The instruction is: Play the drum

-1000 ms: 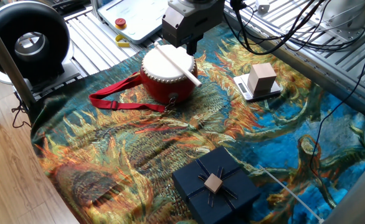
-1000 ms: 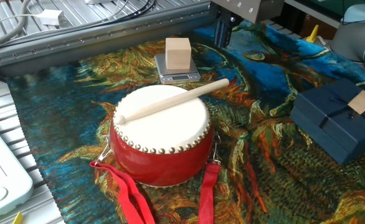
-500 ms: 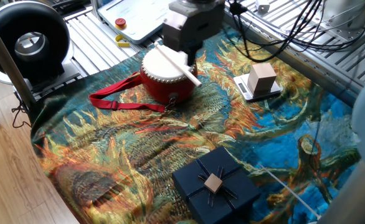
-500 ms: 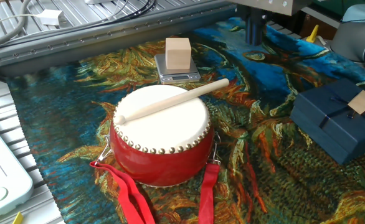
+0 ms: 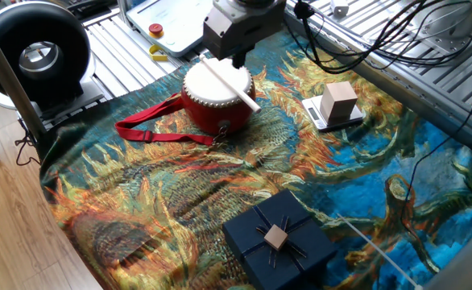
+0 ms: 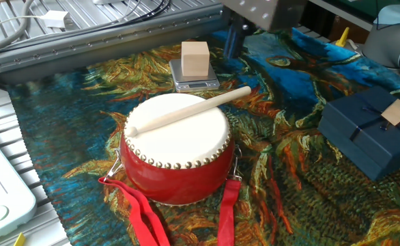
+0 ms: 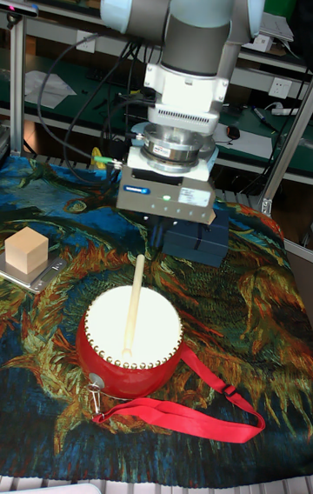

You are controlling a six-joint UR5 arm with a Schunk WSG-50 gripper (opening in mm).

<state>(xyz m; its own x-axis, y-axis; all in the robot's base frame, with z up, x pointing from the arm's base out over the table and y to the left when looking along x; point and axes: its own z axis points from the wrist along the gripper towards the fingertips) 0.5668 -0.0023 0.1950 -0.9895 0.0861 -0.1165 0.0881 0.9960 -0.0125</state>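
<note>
My gripper (image 7: 162, 231), jaw state not discernible, has shifted sideways since 0.5 s ago and now hovers beyond the drum (image 6: 177, 147), which sits on the counter (image 5: 180, 193) with 1 stick (image 6: 190, 110) ungrasped across its skin.

The drum (image 6: 176, 160) has a red body, cream head and red strap (image 5: 151, 130); the cloth (image 5: 180, 193) swirls orange, gold and blue; the gift box (image 6: 370, 137) is dark blue.

no readable text, label or number shows anywhere.
</note>
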